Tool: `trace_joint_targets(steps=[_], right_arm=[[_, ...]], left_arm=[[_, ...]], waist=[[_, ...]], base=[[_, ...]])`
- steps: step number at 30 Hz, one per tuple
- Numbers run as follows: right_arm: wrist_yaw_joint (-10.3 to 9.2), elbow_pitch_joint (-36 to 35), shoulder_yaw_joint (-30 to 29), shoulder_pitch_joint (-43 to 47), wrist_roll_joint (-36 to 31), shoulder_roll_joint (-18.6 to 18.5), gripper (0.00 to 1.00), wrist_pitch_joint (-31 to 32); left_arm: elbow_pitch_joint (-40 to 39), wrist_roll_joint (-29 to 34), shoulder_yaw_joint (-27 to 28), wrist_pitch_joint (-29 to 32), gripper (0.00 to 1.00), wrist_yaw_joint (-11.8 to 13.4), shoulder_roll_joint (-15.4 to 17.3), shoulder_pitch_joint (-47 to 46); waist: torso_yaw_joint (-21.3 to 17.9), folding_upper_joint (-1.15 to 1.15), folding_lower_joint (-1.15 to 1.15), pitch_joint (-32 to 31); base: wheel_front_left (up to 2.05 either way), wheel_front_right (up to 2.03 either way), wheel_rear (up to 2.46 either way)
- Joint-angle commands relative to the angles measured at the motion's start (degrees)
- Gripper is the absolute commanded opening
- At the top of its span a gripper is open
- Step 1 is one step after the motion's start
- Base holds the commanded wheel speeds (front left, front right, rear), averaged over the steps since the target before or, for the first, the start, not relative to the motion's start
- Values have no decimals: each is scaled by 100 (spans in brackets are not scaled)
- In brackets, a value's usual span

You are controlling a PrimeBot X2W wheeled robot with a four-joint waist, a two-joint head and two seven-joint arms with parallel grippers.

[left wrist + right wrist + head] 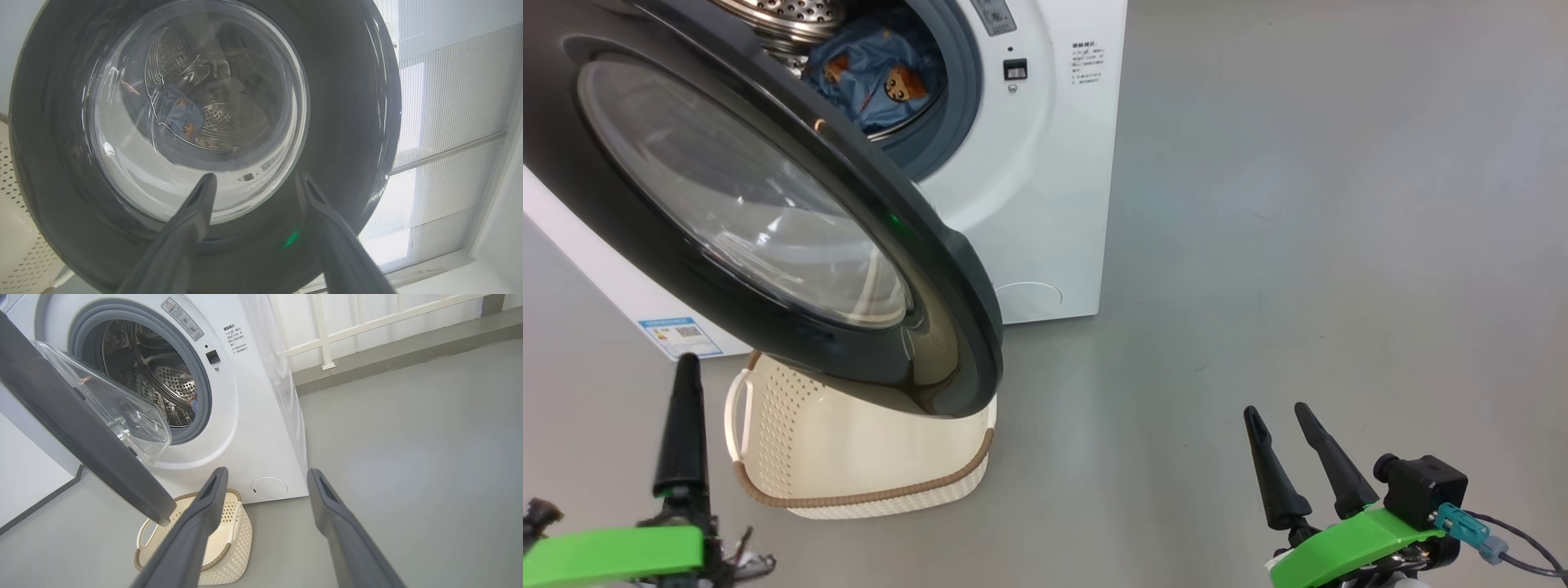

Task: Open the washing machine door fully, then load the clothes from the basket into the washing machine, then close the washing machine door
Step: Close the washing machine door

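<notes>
At the lower left of the head view our left gripper (256, 179) stands with its fingers (192, 216) spread and nothing between them, aimed at the door's outer face. The door (743, 204) hangs part-open, hinged on its left. We see it as a slanted oval, long axis running from upper left to lower right, outer glass turned towards us, free edge over the basket (776, 408). The basket sits on the floor (1298, 245) just before the washer's (1045, 163) front bottom edge, long side across the head view, one handle (737, 408) at its left end. Through the door glass the left wrist view gives us the steel drum (163, 375) with a blue garment inside. The head view has the same clothes (882, 73) lying in the drum mouth past the door's rim. The right wrist view takes the door edge-on, its clear bowl (122, 412) bulging towards the opening. Our right gripper (1275, 412) hovers open over the grey floor, well apart from the washer.
</notes>
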Motion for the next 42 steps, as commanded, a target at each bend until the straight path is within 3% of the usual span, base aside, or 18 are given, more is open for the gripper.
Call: trace_joint_targets(steps=[1, 5, 8, 17, 25, 32, 42], right_arm=[[9, -158, 113, 20, -34, 28, 100, -28], [9, -177, 145, 11, -62, 29, 100, -28], [9, -182, 139, 12, -92, 29, 100, -28], [9, -195, 132, 48, -147, 29, 100, -28], [9, -242, 64, -5, -204, 29, 100, -28], [9, -254, 74, 33, -288, 28, 100, -28], [9, -257, 73, 94, -308, 28, 100, -28]], left_arm=[[-111, 126, 119, -102, 100, -41, 157, -45], [185, 942, -487, -898, 100, -41, 665, -40], [522, 1689, -639, -1068, 100, -41, 896, -74], [674, 4879, 74, -1079, 100, -41, 487, -35], [544, 6559, 201, -1080, 100, -41, 261, 84], [525, 7053, 176, -1080, 100, -41, 93, 356], [700, 7220, 299, -1080, 100, -41, 4, 539]], waist=[[5, 0, 0, 6], [16, 0, 0, 9], [25, 0, 0, 1], [22, 0, 0, -1], [41, 0, 0, 107], [25, 0, 0, 16], [15, 0, 0, -134]], base=[[0, 0, 0], [0, 0, 0], [0, 0, 0], [0, 0, 0], [0, 0, 0], [0, 0, 0], [0, 0, 0]])
